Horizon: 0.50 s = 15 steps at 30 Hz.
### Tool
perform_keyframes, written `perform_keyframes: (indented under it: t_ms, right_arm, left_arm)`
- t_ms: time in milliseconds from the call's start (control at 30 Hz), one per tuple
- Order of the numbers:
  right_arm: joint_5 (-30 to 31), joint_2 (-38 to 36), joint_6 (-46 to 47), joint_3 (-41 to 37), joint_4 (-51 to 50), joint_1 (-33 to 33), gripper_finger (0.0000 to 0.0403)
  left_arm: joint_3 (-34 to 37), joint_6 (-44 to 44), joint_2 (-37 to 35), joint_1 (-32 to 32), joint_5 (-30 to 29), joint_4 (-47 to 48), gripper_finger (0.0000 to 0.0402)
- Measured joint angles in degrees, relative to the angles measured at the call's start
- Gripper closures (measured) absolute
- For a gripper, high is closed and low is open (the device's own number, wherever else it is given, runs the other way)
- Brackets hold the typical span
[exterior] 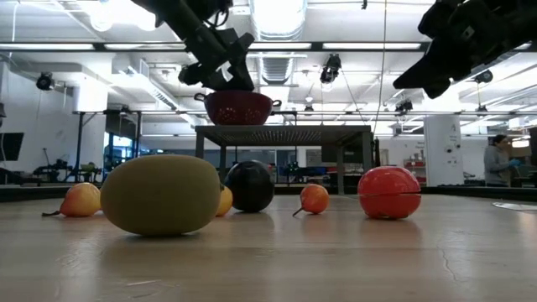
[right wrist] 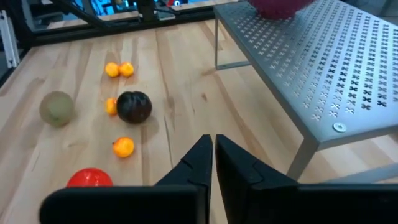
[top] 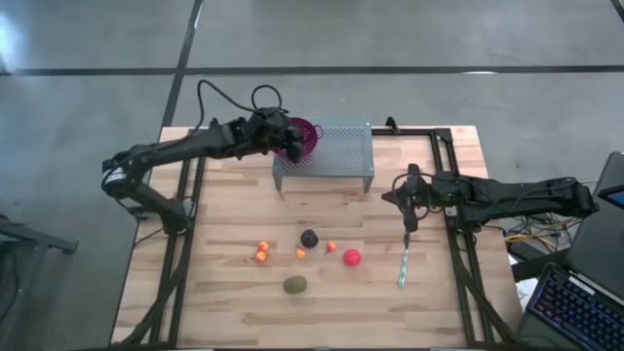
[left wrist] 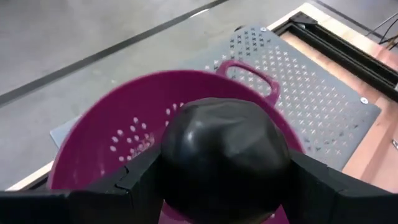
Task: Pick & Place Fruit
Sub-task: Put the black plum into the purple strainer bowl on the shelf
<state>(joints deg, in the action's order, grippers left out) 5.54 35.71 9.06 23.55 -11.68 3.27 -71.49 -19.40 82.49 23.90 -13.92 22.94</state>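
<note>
My left gripper (left wrist: pixel 227 171) is shut on a dark brown-black ball (left wrist: pixel 224 155) over the purple colander (left wrist: pixel 118 124), which stands on the perforated metal shelf (top: pixel 341 146) at the table's far middle. Out on the wood lie another dark ball (top: pixel 309 238), a red ball (top: pixel 352 257), an olive-green oval (top: pixel 295 285) and four small orange fruits (top: pixel 262 252). My right gripper (right wrist: pixel 211 149) is shut on nothing. It hangs above the table's right middle (top: pixel 392 197) and points toward the fruit. My left gripper pinches the dark ball by two opposite sides (left wrist: pixel 177 158) between its two fingers (left wrist: pixel 134 177). The fingers come slanting down from the table's left. The ball is lifted clear, above the colander's hollow.
A slim teal stick (top: pixel 403 267) lies on the wood near my right gripper. The shelf stands on legs, with open space under it. Black rails (top: pixel 448 156) run along the table's sides. A laptop (top: pixel 585 292) sits off the right edge. A person stands far off in the room (exterior: pixel 495 159).
</note>
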Motion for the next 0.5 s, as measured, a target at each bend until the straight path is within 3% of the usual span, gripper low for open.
perform_keyframes:
  t_ms: [500]
  right_arm:
    - [0.02,0.46,-0.04,0.0,-0.05,0.0,0.0353]
  left_arm:
    - [-2.4,2.4,1.32,-0.37,-1.5,3.0,0.0145]
